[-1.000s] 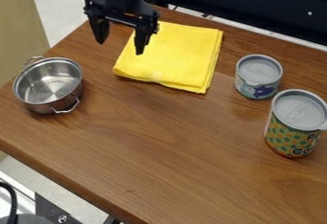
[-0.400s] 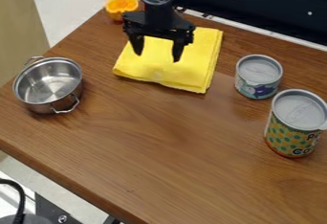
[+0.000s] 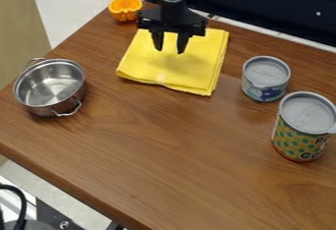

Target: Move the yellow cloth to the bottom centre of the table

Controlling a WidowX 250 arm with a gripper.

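cloth (image 3: pixel 179 69), yellow and folded flat, lies near twelve o'clock on the wooden surface (image 3: pixel 171 145) from where i'm standing by the fixed camera. the black jaws hang over its far half, parted by a modest gap with nothing between them. to my eye the step now is the grab: i'd go straight down until both tips press into the fabric, then squeeze so a fold bunches up, catching several layers so the top one doesn't peel away alone. after that, a low, slow pull towards six o'clock should do, keeping right of the steel pot (image 3: pixel 49 86) at ten o'clock and left of the small can (image 3: pixel 266 79) at two and large can (image 3: pixel 304 126) at three.
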